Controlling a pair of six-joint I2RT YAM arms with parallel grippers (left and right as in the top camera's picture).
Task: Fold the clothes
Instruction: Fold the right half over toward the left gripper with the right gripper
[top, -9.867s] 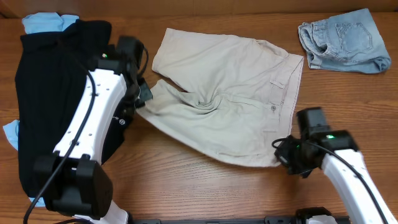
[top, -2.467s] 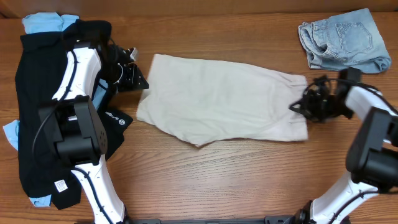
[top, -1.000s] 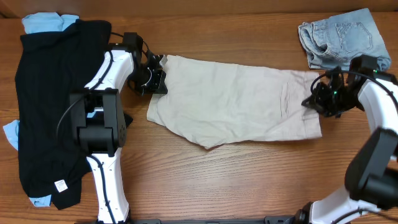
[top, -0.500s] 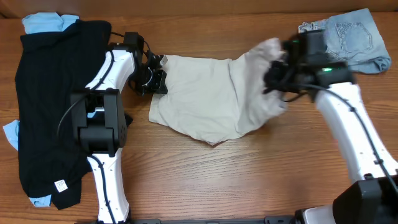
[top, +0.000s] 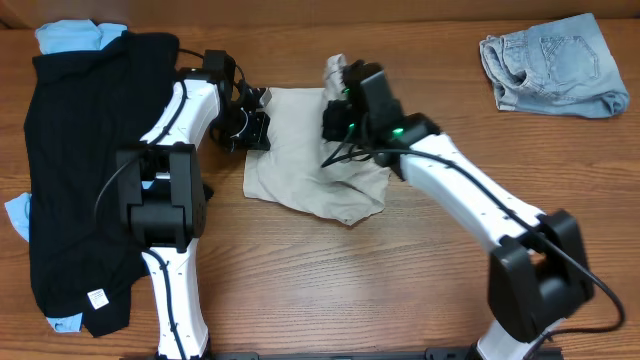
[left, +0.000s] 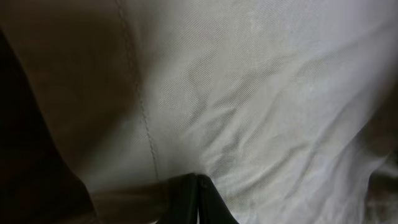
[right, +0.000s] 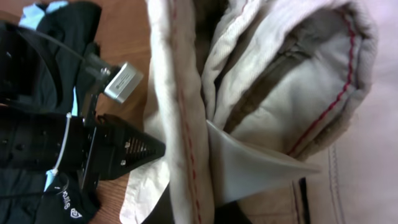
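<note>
The right gripper (top: 337, 108), jaws pinching the beige shorts (top: 300, 168), has just swept their waistband end from frame right to upper centre, towards the left gripper (top: 252, 128), whose jaws are clamped on the opposite edge, so a halving fold looks nearly laid.

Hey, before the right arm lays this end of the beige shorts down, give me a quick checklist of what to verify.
1. Right claw gripping the beige shorts: ok, fabric is bunched in it.
2. Left claw pinning the opposite edge: ok, tips closed on fabric.
3. Lifted end smooth: not ok, it is crumpled.
4. Black garment clear of the shorts: ok.
5. Denim shorts out of the path: ok, far right corner.
6. Lower layer flat: cannot tell, partly covered.
</note>
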